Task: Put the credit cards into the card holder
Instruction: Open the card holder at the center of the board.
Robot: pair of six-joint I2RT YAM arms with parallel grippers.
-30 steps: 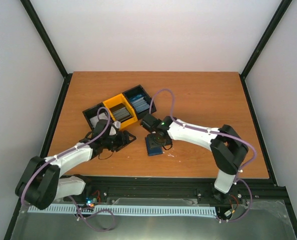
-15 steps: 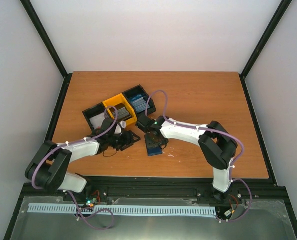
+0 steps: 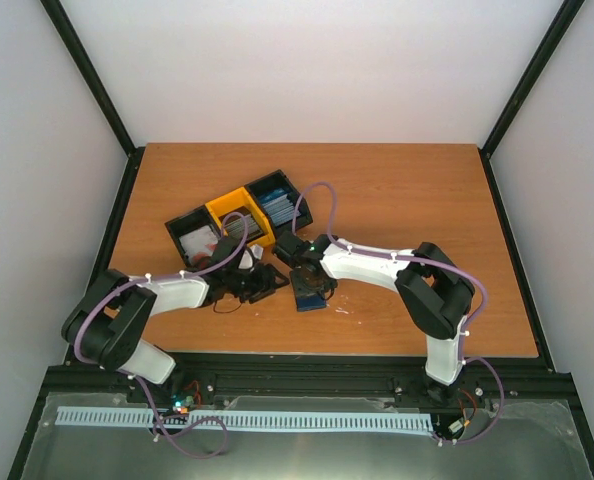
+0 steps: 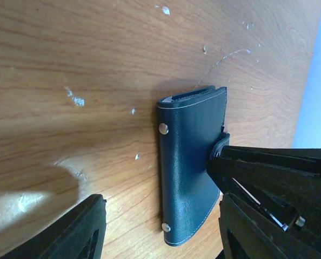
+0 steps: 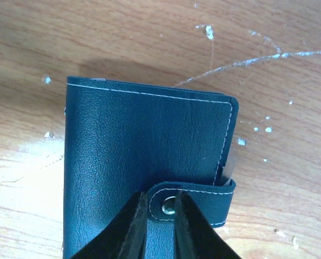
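The card holder (image 3: 308, 292) lies closed on the table, a dark navy wallet with white stitching. In the right wrist view my right gripper (image 5: 161, 204) has its narrow jaws pinched on the rounded end of the snap tab (image 5: 206, 202), which wraps over the card holder (image 5: 144, 135). My left gripper (image 4: 161, 218) stands open, its fingers either side of the near end of the card holder (image 4: 188, 156) without touching it. From above, the left gripper (image 3: 265, 280) is just left of the holder and the right gripper (image 3: 302, 272) over it. A pale and reddish patch in the leftmost black bin (image 3: 199, 241) may be the credit cards.
Three bins stand in a slanted row behind the grippers: a black one, a yellow one (image 3: 239, 222) with grey cards and a black one (image 3: 277, 203) with blue cards. The right arm's black gripper body (image 4: 279, 189) crowds the holder's right side.
The left arm has reached right, up to the holder. The right gripper has narrowed its jaws onto the snap tab and shifted a little left.
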